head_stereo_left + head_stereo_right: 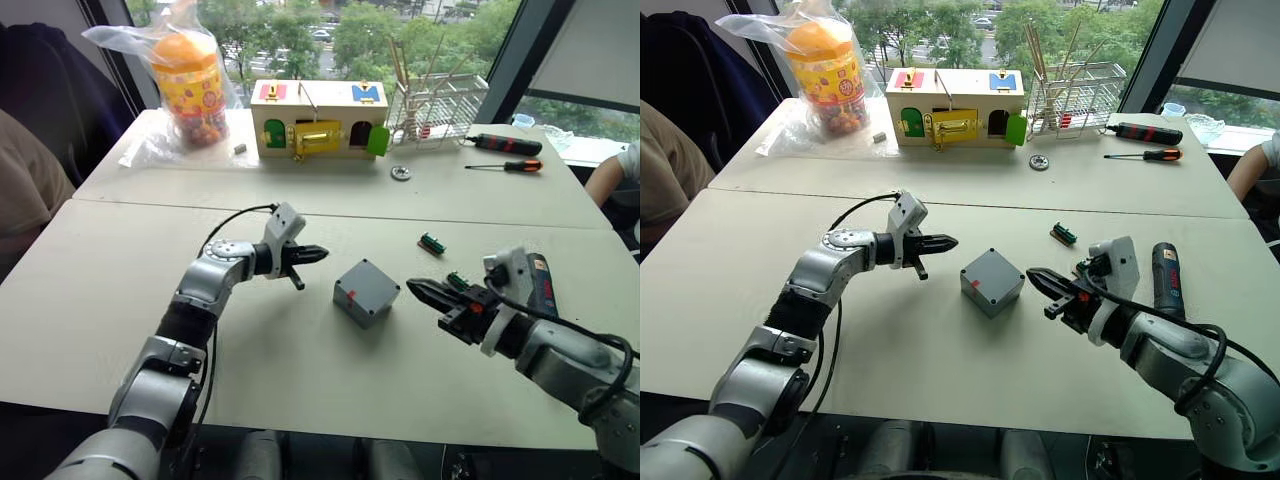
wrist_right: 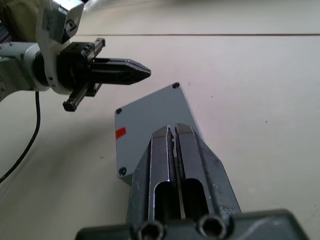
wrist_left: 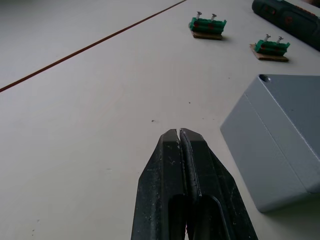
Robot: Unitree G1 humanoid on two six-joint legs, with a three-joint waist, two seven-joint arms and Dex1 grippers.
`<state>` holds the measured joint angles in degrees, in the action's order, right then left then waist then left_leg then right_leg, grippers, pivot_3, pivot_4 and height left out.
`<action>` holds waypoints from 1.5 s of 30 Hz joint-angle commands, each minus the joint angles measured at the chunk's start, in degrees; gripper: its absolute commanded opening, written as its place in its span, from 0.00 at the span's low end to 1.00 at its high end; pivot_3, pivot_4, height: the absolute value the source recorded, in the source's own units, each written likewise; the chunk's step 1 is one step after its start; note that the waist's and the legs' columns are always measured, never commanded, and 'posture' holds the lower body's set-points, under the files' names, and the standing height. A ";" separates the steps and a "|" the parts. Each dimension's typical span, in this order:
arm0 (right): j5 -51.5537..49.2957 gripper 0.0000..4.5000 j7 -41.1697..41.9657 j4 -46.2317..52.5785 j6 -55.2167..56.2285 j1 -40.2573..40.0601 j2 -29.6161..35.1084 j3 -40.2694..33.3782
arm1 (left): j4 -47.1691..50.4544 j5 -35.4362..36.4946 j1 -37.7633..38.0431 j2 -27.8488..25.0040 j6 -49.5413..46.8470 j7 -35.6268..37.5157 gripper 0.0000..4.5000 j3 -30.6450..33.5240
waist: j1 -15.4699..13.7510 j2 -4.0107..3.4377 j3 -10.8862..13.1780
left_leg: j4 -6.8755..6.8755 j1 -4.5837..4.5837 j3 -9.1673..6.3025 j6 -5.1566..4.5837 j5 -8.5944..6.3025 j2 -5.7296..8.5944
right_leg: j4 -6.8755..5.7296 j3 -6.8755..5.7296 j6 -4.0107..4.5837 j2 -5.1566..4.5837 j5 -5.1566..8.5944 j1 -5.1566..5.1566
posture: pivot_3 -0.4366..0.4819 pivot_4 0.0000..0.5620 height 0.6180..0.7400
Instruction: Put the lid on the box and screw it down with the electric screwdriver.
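- The small grey plastic cube-like box (image 1: 366,292) rests on the pale matte table (image 1: 120,290) between the two arms, turned corner-on, with a little red mark on one side; whether the lid already sits on it cannot be made out.
- The left pincer (image 1: 318,254), two tapered black fingers pressed flat together and holding nothing, hovers just beside the box on the robot's left without touching it.
- The right pincer (image 1: 415,288), also black and pointed, has its fingers drawn nearly together with a thin slit between them, gripping nothing; it sits near the box on the opposite side.
- The thick black cylindrical electric screwdriver (image 1: 1166,280) lies flat on the table past the right wrist; the left eye view partly hides it behind the wrist's white housing.
- Two small green terminal blocks on brown bases (image 3: 207,26) lie near the driver; the left wrist view shows screws standing in them, too small to see from the head.
- The box's corner screw holes are visible in the right wrist view.
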<state>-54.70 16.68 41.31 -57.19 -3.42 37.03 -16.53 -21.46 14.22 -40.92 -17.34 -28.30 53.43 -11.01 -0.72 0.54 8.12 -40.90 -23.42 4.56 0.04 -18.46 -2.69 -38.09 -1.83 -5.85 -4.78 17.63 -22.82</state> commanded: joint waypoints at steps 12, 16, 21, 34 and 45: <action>15.83 0.02 5.75 -4.43 10.33 -2.80 0.06 10.34 | 5.33 0.32 0.92 0.69 -2.73 5.24 0.00 -2.09 | 0.00 0.01 0.01 | 0.01 -0.01 -0.01 0.00 0.00 -0.01 | 0.00 0.01 0.00 0.05 0.00 -0.04 | 0.48 0.27 0.74; 19.05 0.02 6.30 -6.02 12.08 -1.15 -0.60 12.71 | 9.71 0.45 3.23 0.53 -5.14 5.65 0.00 -2.96 | 0.03 0.00 0.02 | 0.01 -0.01 -0.02 0.00 0.00 -0.01 | 0.00 0.01 0.00 0.06 0.00 -0.05 | 0.48 0.27 0.74; 21.83 0.02 7.21 -8.72 13.55 2.05 -2.04 15.18 | 15.23 1.07 6.06 0.05 -8.61 5.67 0.00 -4.34 | -0.01 0.00 0.03 | 0.01 -0.01 -0.03 0.00 0.00 -0.02 | 0.00 0.01 0.00 0.06 0.00 -0.04 | 0.48 0.27 0.74; 25.90 0.02 10.41 -15.27 16.86 5.92 -3.16 14.63 | 22.53 1.48 10.88 1.75 -12.62 2.57 0.00 -6.57 | -0.04 -0.01 0.03 | 0.01 -0.01 -0.02 0.00 0.00 -0.03 | 0.00 0.01 0.00 0.02 0.00 -0.03 | 0.48 0.27 0.74; 25.48 0.02 11.03 -13.70 15.42 5.03 -3.76 14.45 | 18.45 1.20 8.67 2.93 -10.07 -0.76 0.00 -4.90 | -0.02 -0.01 0.03 | 0.01 -0.01 -0.02 0.00 0.00 -0.04 | 0.00 0.01 0.00 0.02 0.00 -0.03 | 0.48 0.27 0.74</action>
<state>-28.22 26.25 24.55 -42.07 1.36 33.84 -2.52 -4.22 14.49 -30.27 -15.62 -39.95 53.08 -16.71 -0.74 0.53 8.15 -40.89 -23.43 4.53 0.04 -18.46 -2.73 -38.09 -1.82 -5.85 -4.76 17.63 -22.86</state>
